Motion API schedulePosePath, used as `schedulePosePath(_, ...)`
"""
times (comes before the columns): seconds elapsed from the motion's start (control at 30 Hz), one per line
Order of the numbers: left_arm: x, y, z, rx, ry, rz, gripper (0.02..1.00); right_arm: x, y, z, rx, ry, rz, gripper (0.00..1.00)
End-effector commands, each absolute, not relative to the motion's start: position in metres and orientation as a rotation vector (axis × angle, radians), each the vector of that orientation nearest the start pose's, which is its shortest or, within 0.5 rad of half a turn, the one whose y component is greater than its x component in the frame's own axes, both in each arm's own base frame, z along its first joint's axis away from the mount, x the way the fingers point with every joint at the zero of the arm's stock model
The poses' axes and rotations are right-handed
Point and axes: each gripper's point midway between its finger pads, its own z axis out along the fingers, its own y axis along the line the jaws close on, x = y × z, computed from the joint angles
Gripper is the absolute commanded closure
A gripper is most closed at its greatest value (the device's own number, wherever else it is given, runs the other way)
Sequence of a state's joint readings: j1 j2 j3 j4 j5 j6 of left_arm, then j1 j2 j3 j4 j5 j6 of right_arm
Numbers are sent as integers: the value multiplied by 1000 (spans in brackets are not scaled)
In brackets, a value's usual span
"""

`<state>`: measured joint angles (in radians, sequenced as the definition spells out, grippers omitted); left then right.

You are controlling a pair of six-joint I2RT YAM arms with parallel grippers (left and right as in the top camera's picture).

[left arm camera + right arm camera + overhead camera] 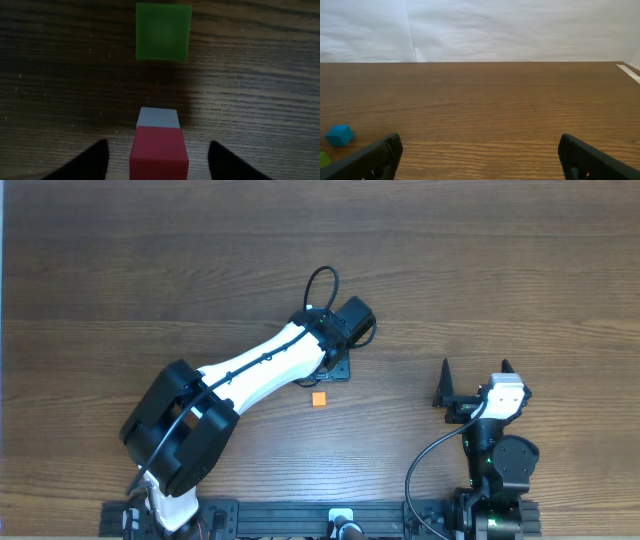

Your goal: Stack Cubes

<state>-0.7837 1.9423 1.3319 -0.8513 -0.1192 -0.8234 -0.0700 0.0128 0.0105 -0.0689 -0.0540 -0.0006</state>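
Left gripper (157, 144) released, fingers straddling red cube (159, 156), no contact. Red cube sits atop white cube (159, 118), green cube (163, 31) near. Probably best to move straight vertically, no sideways nudge. Right gripper (475, 364) spread, well apart.

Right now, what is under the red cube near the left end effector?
A pale grey block shows past the red cube's far edge, seemingly beneath it. The red cube covers the rest, so their contact cannot be confirmed.
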Motion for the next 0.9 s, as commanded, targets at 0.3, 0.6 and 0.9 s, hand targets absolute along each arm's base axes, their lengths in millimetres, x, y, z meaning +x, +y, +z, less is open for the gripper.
schedulePosePath(0.3, 264, -264, 41, -34, 3025, -80, 207, 246, -7, 157, 13, 1643, -8, 9)
schedulePosePath(0.6, 224, -262, 26, -121, 3109, -8, 226, 246, -7, 157, 13, 1643, -8, 7)
schedulePosePath(0.9, 221, -258, 18, -148, 3121, -14, 257, 246, -7, 157, 13, 1643, -8, 9)
